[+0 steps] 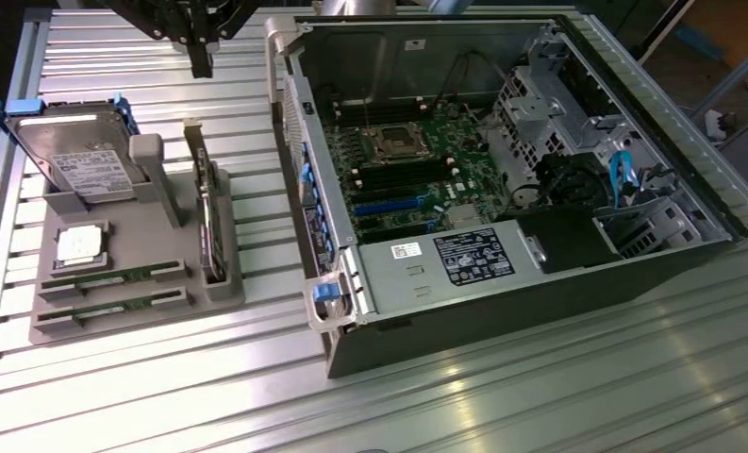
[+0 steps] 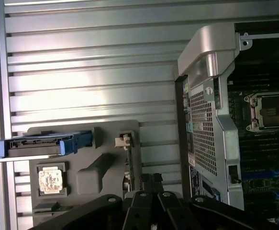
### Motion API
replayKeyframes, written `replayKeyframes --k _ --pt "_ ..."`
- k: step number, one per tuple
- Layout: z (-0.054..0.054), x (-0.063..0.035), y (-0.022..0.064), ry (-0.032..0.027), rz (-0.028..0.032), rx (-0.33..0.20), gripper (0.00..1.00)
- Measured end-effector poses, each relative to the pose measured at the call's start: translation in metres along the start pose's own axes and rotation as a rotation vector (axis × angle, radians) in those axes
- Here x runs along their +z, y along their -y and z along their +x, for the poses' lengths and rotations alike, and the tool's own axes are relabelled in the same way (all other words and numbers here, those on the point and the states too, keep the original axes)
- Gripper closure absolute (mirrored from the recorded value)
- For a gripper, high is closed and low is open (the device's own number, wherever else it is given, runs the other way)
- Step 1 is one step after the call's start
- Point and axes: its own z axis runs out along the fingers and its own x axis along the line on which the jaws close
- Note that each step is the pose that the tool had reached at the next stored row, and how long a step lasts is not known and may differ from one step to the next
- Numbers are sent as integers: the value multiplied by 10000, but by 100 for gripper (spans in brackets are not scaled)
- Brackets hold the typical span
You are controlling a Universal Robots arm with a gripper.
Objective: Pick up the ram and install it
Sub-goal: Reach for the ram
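Nothing of the task is done yet. The ram [image 1: 112,276] lies flat in its slot at the near end of the tray [image 1: 229,283], in the lower left of the exterior view, with its twin [image 1: 109,308] just beside it (either could be the one meant; they look alike). The gripper [image 1: 201,64] hangs in the upper left of that view, over the table [image 1: 122,57] up beyond the drive [image 1: 78,160]. It is well apart from both sticks, its jaws pressed together on nothing. By my judgement the whole job is left: the pick, the carry to the case [image 1: 500,321] and the seating on the motherboard [image 1: 411,193]. The exterior view lays out the full stretch, from the sticks past the drive and the upright card [image 1: 207,208] to the long dark slots beside the socket [image 1: 392,142], which I take for the memory slots. The wrist view adds the look straight down: the closed fingers [image 2: 145,184] near the tray's [image 2: 106,163] edge, the drive [image 2: 48,143] seen edge-on, the processor [image 2: 50,181] in its pocket, and the case's perforated wall [image 2: 208,129] next to the socket [image 2: 268,110].
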Motion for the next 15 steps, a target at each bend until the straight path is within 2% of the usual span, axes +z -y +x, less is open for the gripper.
replayKeyframes --k 7,15 --pt "262 -7 21 6 -1 1 89" --pt "449 -13 35 10 -1 0 89"
